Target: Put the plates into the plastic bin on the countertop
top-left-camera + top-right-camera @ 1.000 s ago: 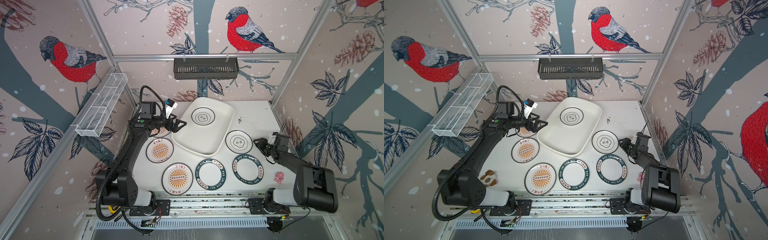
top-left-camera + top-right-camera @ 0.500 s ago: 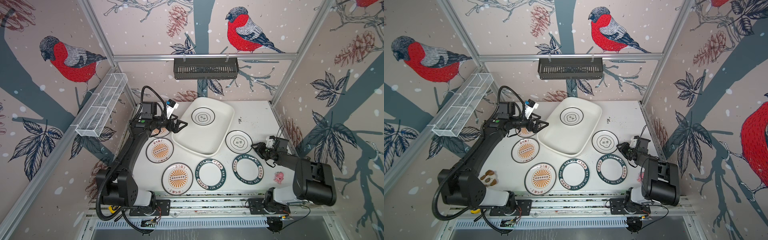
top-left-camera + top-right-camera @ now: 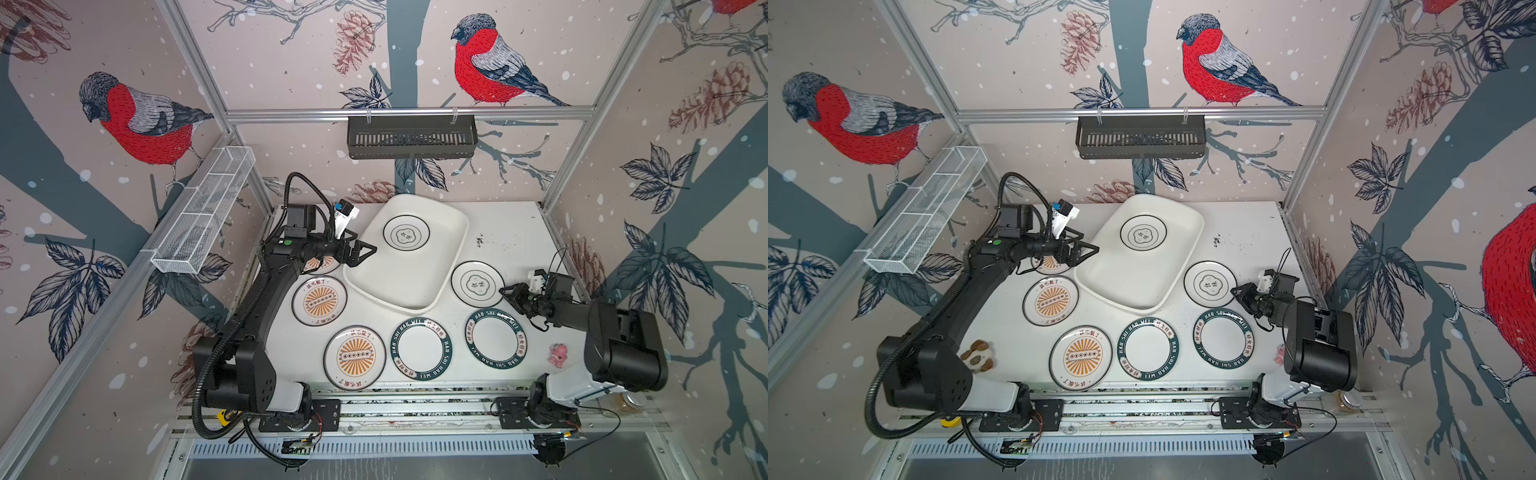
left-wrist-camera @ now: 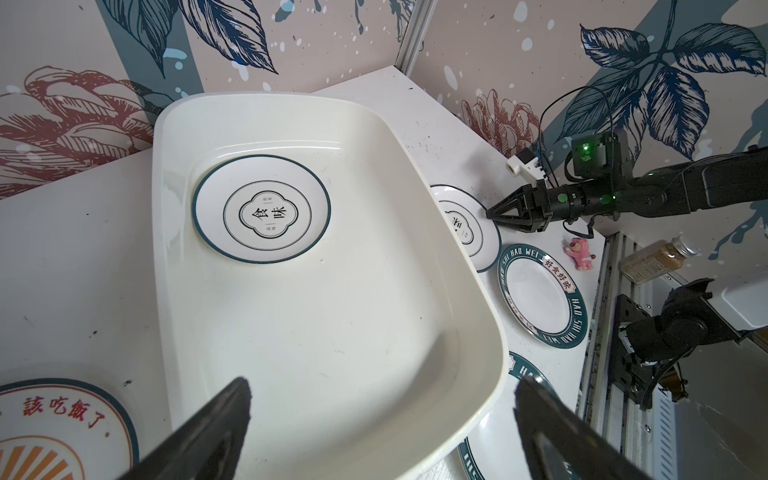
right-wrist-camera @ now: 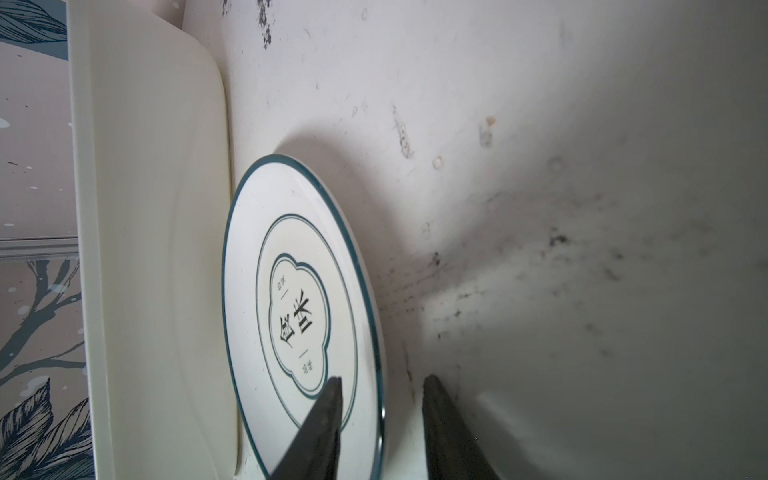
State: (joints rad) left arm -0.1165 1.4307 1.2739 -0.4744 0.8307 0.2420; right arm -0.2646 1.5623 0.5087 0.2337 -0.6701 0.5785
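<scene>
The white plastic bin [image 3: 399, 274] lies on the countertop [image 3: 507, 232] with one cloud-centre plate [image 3: 406, 232] in it. A second cloud-centre plate [image 3: 476, 282] lies flat right of the bin. My right gripper [image 5: 384, 380] is low at that plate's right edge [image 5: 374, 316], one finger over the plate, one outside the rim, with gaps showing on both sides. My left gripper [image 4: 382, 386] hangs wide open and empty over the bin's near left corner. Three orange sunburst plates [image 3: 319, 300] and two green-banded plates [image 3: 422, 349] lie in front.
A pink figure [image 3: 558, 354] sits by the right arm's base, a brown plush toy [image 3: 978, 356] by the left base. A black slatted basket [image 3: 411, 137] hangs on the back wall, a wire-mesh basket [image 3: 203, 216] on the left wall.
My right gripper has crept left onto the cloud-centre plate's edge and its jaws have narrowed around the rim. The left arm has not moved.
</scene>
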